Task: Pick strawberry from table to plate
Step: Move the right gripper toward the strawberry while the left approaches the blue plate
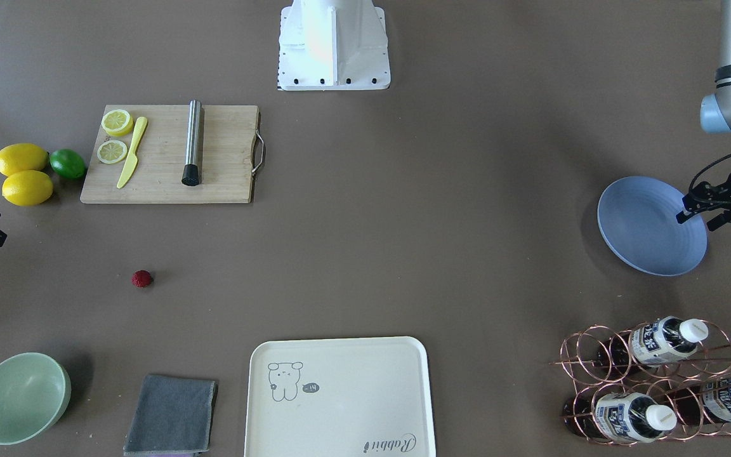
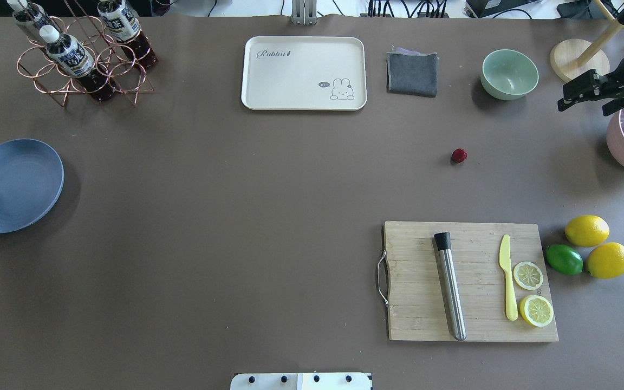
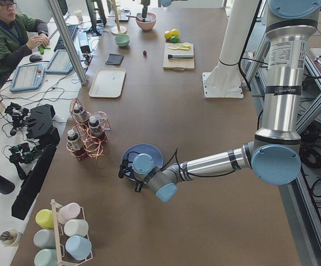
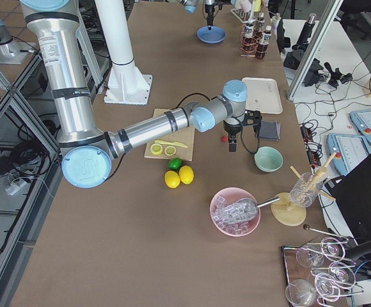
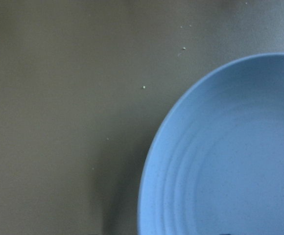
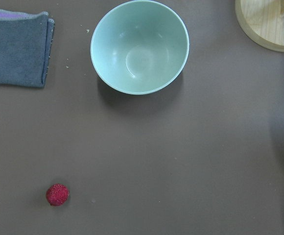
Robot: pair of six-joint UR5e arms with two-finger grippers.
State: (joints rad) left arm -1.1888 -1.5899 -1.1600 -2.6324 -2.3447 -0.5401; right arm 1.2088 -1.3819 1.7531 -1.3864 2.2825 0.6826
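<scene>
The small dark-red strawberry (image 1: pixel 142 278) (image 2: pixel 459 156) lies alone on the brown table (image 1: pixel 403 222), between the cutting board and the green bowl. It also shows low left in the right wrist view (image 6: pixel 58 195). My right gripper (image 2: pixel 585 105) hangs open and empty well above the table, to the right of the berry and apart from it. The blue-lavender plate (image 1: pixel 651 225) (image 2: pixel 14 184) (image 5: pixel 230 156) sits empty at the table's other end. Over the plate's outer rim my left gripper (image 1: pixel 695 221) hovers open, holding nothing.
A wooden cutting board (image 2: pixel 469 281) carries a steel rod, a yellow knife and lemon slices, with two lemons (image 2: pixel 588 230) and a lime beside it. A mint bowl (image 2: pixel 509 73), grey cloth (image 2: pixel 412 73), cream tray (image 2: pixel 304 73), bottle rack (image 2: pixel 82 54) and pink ice bowl (image 4: pixel 235 211) line the far side. A person (image 3: pixel 11 39) sits there.
</scene>
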